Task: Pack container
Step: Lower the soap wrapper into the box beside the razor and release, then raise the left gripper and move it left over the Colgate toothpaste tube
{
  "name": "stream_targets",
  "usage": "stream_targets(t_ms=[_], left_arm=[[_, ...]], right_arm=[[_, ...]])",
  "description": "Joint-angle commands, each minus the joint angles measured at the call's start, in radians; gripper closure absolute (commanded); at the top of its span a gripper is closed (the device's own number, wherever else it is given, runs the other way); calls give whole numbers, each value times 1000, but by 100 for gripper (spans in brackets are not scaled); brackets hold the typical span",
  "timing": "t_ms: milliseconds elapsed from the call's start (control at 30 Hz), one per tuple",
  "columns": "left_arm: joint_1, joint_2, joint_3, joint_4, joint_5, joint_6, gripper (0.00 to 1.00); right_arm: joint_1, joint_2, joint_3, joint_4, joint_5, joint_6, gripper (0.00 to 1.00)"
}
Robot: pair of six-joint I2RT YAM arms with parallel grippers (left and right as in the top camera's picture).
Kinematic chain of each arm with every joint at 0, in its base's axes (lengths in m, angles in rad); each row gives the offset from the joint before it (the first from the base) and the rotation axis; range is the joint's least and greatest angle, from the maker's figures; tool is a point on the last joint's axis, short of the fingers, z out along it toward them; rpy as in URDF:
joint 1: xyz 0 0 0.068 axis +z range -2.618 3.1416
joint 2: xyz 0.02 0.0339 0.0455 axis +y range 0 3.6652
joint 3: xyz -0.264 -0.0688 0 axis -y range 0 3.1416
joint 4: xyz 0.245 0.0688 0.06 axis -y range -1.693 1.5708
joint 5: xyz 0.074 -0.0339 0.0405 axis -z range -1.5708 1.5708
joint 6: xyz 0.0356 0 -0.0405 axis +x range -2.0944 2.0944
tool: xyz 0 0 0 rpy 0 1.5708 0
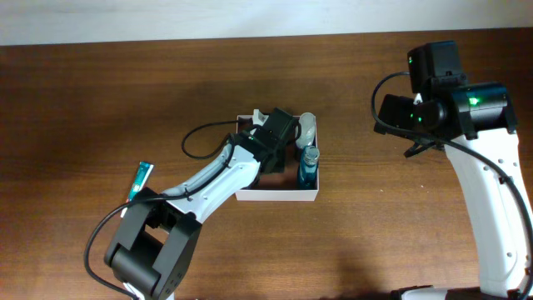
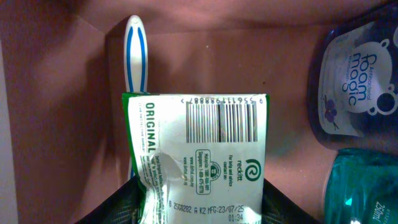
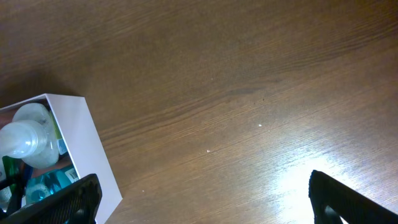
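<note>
Crinkled green-and-white packet (image 2: pixel 199 155), glossy and printed with a barcode, fills the left wrist view. Its lower end is pinched between the dark fingers (image 2: pixel 115 208) of the left gripper (image 2: pixel 199 214). It hangs inside the container (image 1: pixel 279 197), a square shallow box with thin white walls and a matte reddish-brown floor, which sits near the middle of the table (image 1: pixel 83 83). Behind the packet a white toothbrush (image 2: pixel 135 50) with blue stripes lies against the floor. To the right is a dark blue bottle (image 2: pixel 357 87) labelled "foam magic", with a translucent teal bottle (image 2: pixel 367 186) just beside it. The dark blue bottle (image 3: pixel 25 134) with a clear rounded cap stands at the container's far right corner. Well left of the box, a slim teal-and-white tube (image 1: pixel 141 179) lies on the dark wood grain. Off to the right, the right gripper (image 3: pixel 205 205) hangs over bare wood with its fingers spread wide and nothing between them.
</note>
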Motion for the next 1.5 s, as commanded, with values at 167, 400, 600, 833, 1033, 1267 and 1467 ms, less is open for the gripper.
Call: stream_targets(t_ms=[167, 400, 600, 833, 1033, 1267, 1467], left_arm=[[1, 5, 13, -1, -23, -16, 48], [1, 5, 13, -8, -45, -11, 43], [2, 5, 13, -11, -52, -8, 44], [2, -29, 96, -131, -11, -4, 46], [51, -158, 166, -252, -40, 26, 46], [229, -305, 167, -420, -41, 25, 43], [397, -323, 160, -605, -40, 16, 35]], right_arm=[[-3, 3, 13, 0, 9, 0, 2], [-3, 3, 13, 0, 9, 0, 2], [-3, 3, 13, 0, 9, 0, 2], [-3, 3, 13, 0, 9, 0, 2], [-3, 3, 13, 0, 9, 0, 2], [-3, 3, 13, 0, 9, 0, 2], [-3, 3, 13, 0, 9, 0, 2]])
